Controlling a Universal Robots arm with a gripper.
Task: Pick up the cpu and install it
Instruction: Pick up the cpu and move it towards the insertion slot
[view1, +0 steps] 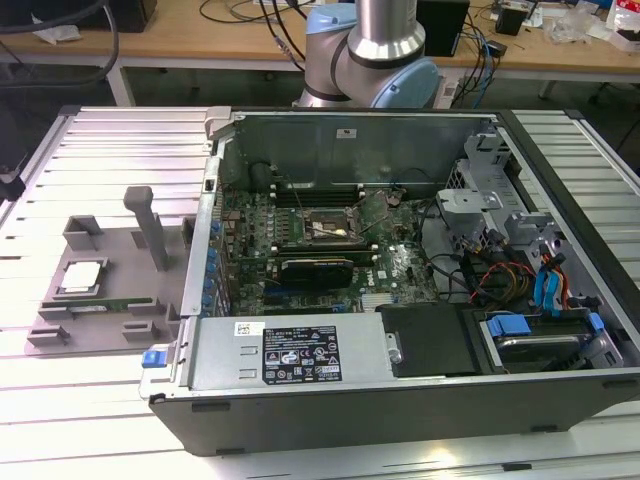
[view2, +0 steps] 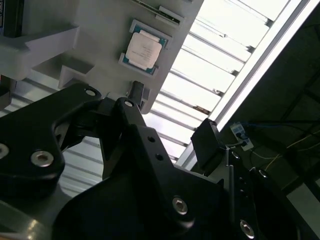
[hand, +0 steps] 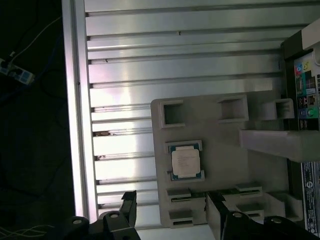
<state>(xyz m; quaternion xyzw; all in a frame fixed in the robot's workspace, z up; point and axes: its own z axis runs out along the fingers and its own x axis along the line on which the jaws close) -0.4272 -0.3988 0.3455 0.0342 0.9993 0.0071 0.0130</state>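
The cpu (view1: 82, 277) is a small silvery square chip lying flat in a recess of the grey fixture tray (view1: 120, 262), at the exterior view's left beside the open computer case (view1: 400, 300). Both wrist views look down on the cpu (hand: 186, 161) (view2: 143, 48) from well above. My gripper (hand: 172, 212) is open, its two black fingers (hand: 129, 206) spread wide with nothing between them, hanging above the tray near the chip. The motherboard socket (view1: 328, 228) sits in the middle of the case.
A tall grey post (view1: 150, 225) stands on the tray near the case wall. A thin green memory stick (view1: 100, 303) lies in a tray slot beside the cpu. The arm's base (view1: 375, 55) rises behind the case. Slatted metal table (view1: 60, 150) surrounds everything.
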